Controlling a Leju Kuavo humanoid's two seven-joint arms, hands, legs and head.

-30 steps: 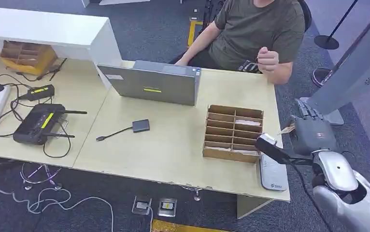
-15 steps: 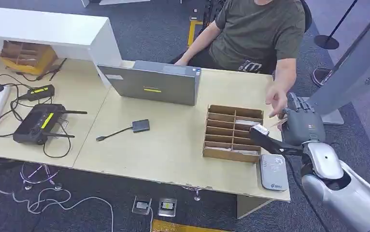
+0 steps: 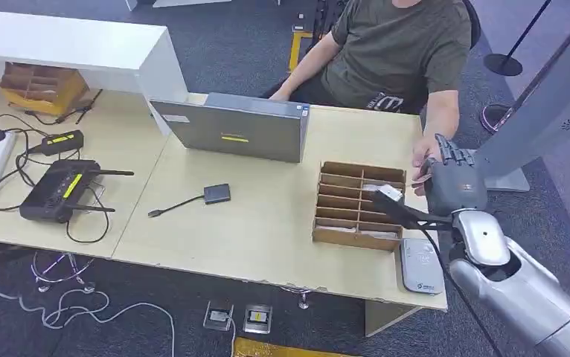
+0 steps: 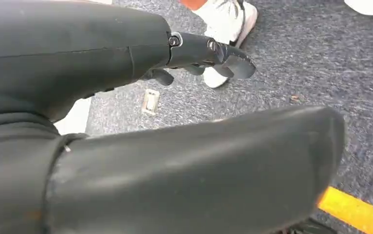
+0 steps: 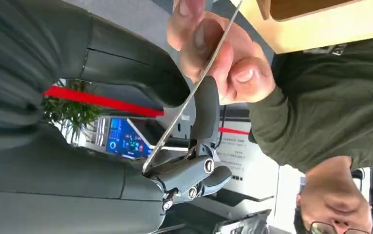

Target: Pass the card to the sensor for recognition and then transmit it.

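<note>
My right hand (image 3: 453,184) hovers past the table's right edge, beside the cardboard divider box (image 3: 359,204). In the right wrist view it pinches a thin card (image 5: 172,124), seen edge-on, between thumb and finger (image 5: 205,109). A person's hand (image 5: 218,53) grips the card's other end. The head view shows that same person's hand (image 3: 422,160) meeting mine. The grey card sensor (image 3: 421,265) lies flat on the table's front right corner, below and behind my hand. My left hand (image 4: 209,53) hangs over the carpet, fingers loosely apart and holding nothing.
A seated person in a dark green shirt (image 3: 405,44) is behind the table. A grey laptop (image 3: 234,130) stands mid-table, with a small adapter (image 3: 216,194) before it. A black router (image 3: 59,190) and cables lie at the left. A grey panel (image 3: 542,104) leans at the right.
My right hand moved level from farther out past the table's right edge toward the person with the card. The person's hand came down from the chest and took hold of the card's far end.
</note>
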